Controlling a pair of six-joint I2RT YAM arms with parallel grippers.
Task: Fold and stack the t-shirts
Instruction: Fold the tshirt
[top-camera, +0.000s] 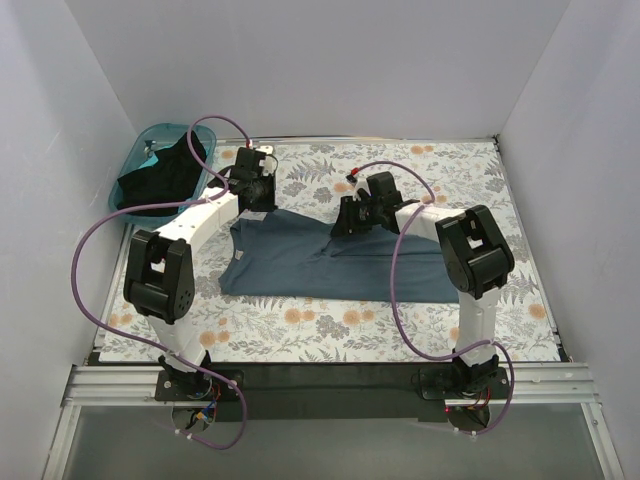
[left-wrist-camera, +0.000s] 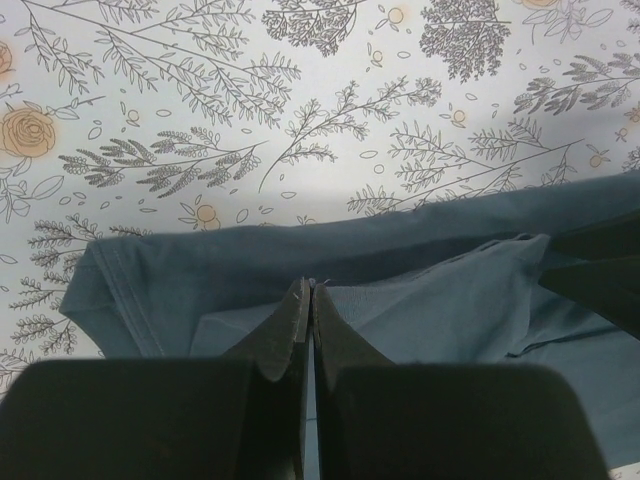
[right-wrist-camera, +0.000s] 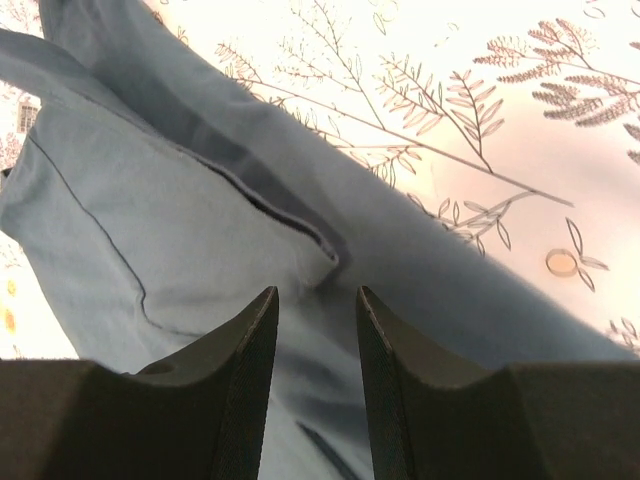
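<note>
A slate blue-grey t-shirt (top-camera: 310, 262) lies partly folded on the floral table cover. My left gripper (top-camera: 256, 193) is at the shirt's far left corner. In the left wrist view it (left-wrist-camera: 308, 290) is shut on a pinch of the shirt (left-wrist-camera: 450, 300), and the cloth rises to the fingertips. My right gripper (top-camera: 350, 217) is over the shirt's far middle edge. In the right wrist view it (right-wrist-camera: 317, 295) is open, just above a folded hem of the shirt (right-wrist-camera: 150, 200). A black t-shirt (top-camera: 160, 172) lies bunched in the teal basket (top-camera: 150, 135).
The teal basket stands at the far left corner by the white wall. The floral cover (top-camera: 450, 170) reaches white walls at left, back and right. A dark rail (top-camera: 330, 375) runs along the near edge by the arm bases.
</note>
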